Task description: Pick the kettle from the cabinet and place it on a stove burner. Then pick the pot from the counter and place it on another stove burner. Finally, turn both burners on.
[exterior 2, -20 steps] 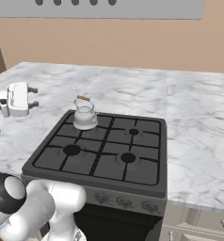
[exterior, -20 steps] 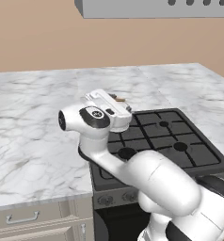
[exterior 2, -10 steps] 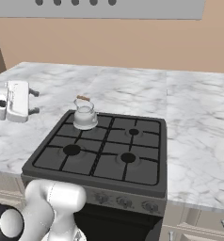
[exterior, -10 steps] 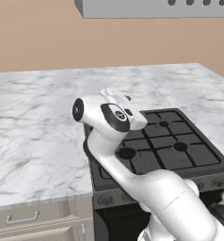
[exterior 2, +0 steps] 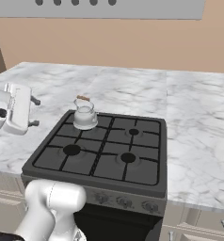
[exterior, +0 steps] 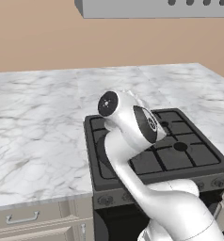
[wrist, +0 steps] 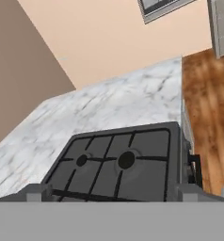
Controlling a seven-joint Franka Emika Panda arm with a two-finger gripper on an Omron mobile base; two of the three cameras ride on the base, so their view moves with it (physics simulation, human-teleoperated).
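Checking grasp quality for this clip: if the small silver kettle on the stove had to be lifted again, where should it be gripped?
Grip the brown wooden bar atop the small silver kettle, coming from above. The kettle stands upright on the rear-left burner, its arched handle the highest, narrowest part. The gripper is open beside it.

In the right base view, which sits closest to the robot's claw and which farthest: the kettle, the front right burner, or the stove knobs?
From the gripper, at the left over the counter:
1. Kettle, on the back left burner.
2. Front right burner, mid-stove.
3. Stove knobs, along the front panel, the farthest.
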